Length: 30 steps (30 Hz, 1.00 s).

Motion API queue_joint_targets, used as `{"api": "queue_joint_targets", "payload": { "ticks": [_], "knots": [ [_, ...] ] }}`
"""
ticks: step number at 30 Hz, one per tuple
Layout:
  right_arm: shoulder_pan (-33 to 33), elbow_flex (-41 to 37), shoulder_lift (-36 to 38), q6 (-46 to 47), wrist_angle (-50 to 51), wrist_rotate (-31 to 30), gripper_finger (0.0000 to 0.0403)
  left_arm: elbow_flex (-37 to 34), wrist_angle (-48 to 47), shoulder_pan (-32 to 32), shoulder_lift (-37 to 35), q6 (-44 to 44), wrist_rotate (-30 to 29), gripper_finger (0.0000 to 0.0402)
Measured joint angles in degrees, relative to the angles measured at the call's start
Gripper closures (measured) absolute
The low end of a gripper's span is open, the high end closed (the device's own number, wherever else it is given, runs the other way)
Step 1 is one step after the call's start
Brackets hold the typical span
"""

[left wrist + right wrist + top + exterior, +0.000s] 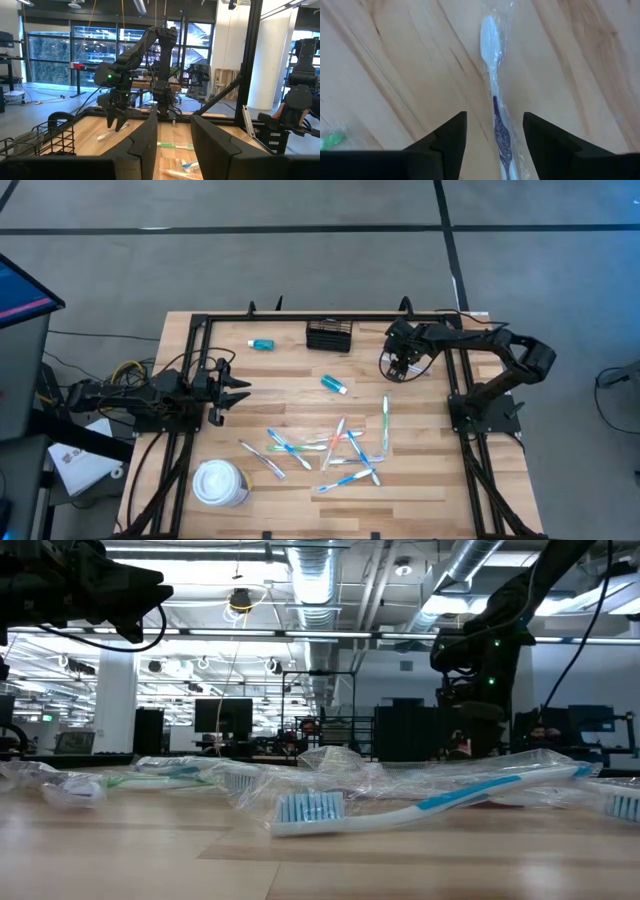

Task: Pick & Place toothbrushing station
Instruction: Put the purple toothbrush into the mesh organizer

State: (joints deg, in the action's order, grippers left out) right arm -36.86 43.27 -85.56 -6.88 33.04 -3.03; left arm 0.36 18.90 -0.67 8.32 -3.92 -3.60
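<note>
Wooden planks make up the table (300,375), fenced by a black frame, with grey floor all around in the high view. Right of centre in that view, near the upper edge of the table, the right gripper (401,363) hangs with its fingers partly open, grasping nothing. Its own camera looks straight down on a wrapped toothbrush (496,95) with a purple handle, lying between the two dark fingers; they are not yet closed on it. Just left of this gripper, at the upper middle of the table, stands the black wire organiser (329,336), and no brush can be seen inside it. Lower down, around the centre, a scatter of wrapped toothbrushes (340,448) lies loose, with a small blue tube (334,384) above them and a white lidded cup (220,483) at lower left. At the left edge the left gripper (232,393) waits, fingers partly apart, empty. Judging by this, the sorting has barely begun: nearly everything is left to move.
</note>
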Motion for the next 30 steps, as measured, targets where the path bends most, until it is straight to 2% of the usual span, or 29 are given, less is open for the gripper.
{"api": "queue_joint_targets", "payload": {
  "ticks": [30],
  "knots": [
    [-2.7,-0.1,0.0,-2.6,-0.7,-1.3,0.0251,0.0,0.0,0.0,0.0,0.0,0.0,0.0289]
  ]
}}
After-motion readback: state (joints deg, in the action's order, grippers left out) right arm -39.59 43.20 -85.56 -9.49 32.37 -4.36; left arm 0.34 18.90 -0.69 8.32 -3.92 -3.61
